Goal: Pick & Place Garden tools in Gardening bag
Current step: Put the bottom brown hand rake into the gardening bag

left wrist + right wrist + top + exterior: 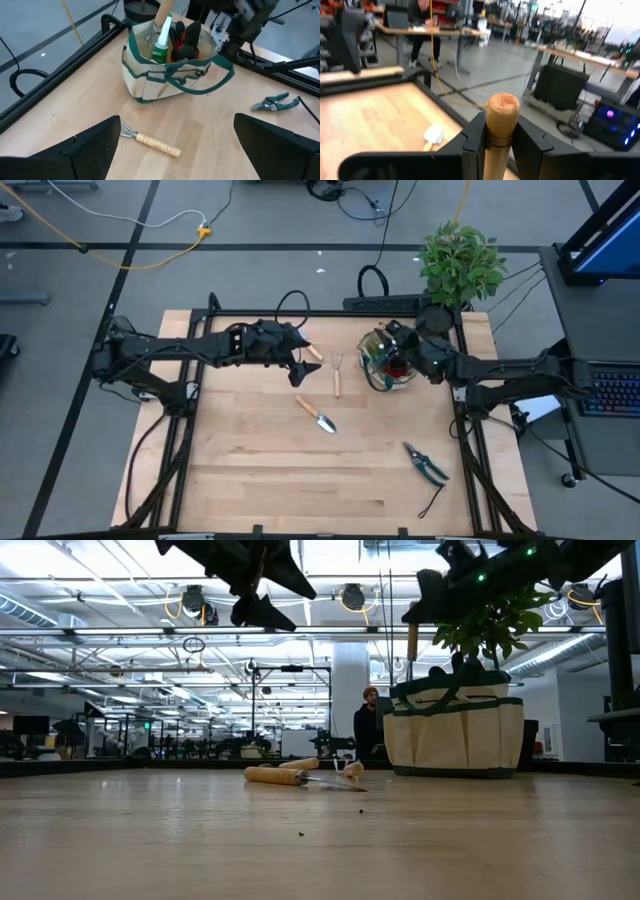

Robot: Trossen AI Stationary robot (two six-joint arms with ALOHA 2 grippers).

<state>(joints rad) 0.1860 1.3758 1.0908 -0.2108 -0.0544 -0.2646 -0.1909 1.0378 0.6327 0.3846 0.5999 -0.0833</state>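
The beige gardening bag with green trim stands at the table's far right, also in the low view. In the left wrist view it holds a green-white bottle and a red-black glove. My right gripper is above the bag, shut on a wooden-handled tool. My left gripper hovers open and empty left of the bag. A hand rake, a trowel, another wooden-handled tool and pruning shears lie flat on the table. My right gripper pinches the tool's wooden handle between its two fingers, just below the rounded butt end, which sticks out past them. The fingers lie across the handle. In the low view the handle hangs upright below the gripper, over the bag's rim; its lower end is hidden.
A leafy potted plant stands behind the bag at the far right corner. The table's black frame runs along the far edge. A person sits in the room beyond the table. Bare wood lies toward the near left.
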